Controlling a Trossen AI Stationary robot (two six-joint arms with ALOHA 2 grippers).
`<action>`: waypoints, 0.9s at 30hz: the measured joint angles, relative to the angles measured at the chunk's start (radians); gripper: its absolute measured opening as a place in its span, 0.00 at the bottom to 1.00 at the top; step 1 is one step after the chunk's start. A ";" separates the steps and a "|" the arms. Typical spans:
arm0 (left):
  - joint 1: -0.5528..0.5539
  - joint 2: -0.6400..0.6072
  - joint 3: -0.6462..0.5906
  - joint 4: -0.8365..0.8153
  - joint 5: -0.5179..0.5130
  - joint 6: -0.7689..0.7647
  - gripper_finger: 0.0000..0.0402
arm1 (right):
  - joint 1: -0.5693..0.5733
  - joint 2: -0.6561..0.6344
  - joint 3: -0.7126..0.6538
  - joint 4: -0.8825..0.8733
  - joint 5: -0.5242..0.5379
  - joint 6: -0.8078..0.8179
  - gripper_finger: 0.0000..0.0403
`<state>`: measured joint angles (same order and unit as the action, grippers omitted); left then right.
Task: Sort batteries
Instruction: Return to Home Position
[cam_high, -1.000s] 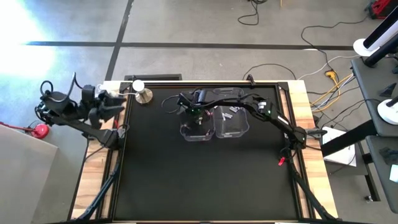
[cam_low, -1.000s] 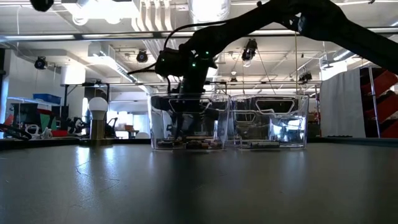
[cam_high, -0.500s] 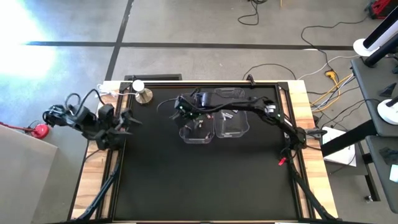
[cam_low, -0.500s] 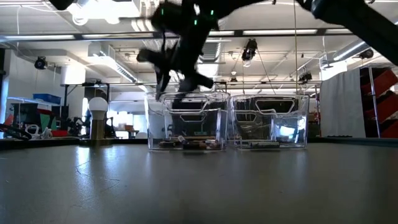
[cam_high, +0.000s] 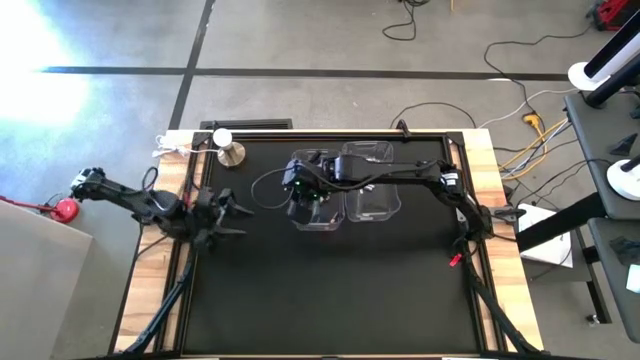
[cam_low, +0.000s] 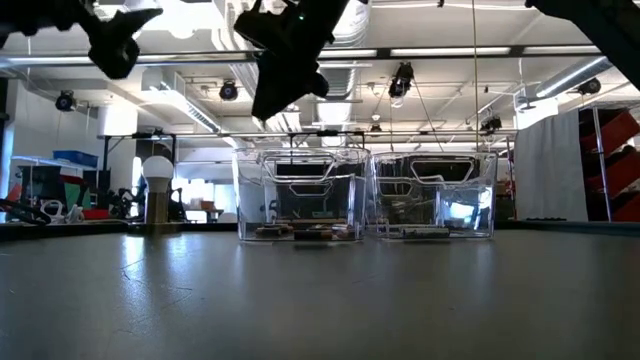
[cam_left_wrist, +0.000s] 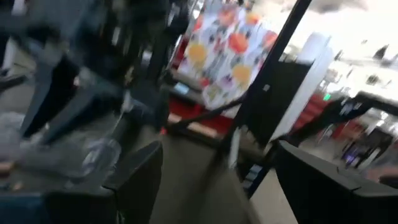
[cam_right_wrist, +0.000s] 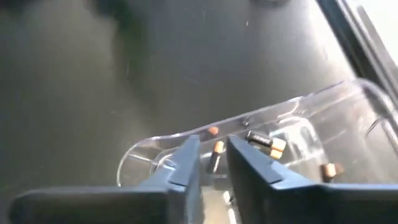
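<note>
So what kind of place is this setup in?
Probably a robotics lab in an open industrial hall: exposed ducts and strip lights overhead, loose cables across a bare concrete floor, and a black-topped work table.

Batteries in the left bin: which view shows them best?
Right wrist view: the batteries lie close and distinct inside the left bin. Low view shows a thin layer at its floor; high view, the right gripper overhangs them; left wrist view, none discernible.
</note>
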<state>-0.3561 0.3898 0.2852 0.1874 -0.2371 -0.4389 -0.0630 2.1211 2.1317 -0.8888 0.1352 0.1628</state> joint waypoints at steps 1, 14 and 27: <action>0.000 0.009 -0.013 -0.001 -0.005 0.005 0.71 | -0.003 -0.003 -0.001 0.005 0.000 -0.022 0.16; 0.019 0.116 -0.051 -0.002 -0.379 -0.014 0.71 | -0.022 -0.126 -0.159 0.054 -0.072 -0.292 0.03; 0.021 0.158 -0.052 -0.088 -0.376 0.001 0.71 | -0.029 -0.863 -1.111 0.484 -0.170 -0.220 0.03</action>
<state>-0.3356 0.5479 0.2329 0.0991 -0.6132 -0.4377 -0.0921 1.2585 1.0203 -0.4047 -0.0353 -0.0569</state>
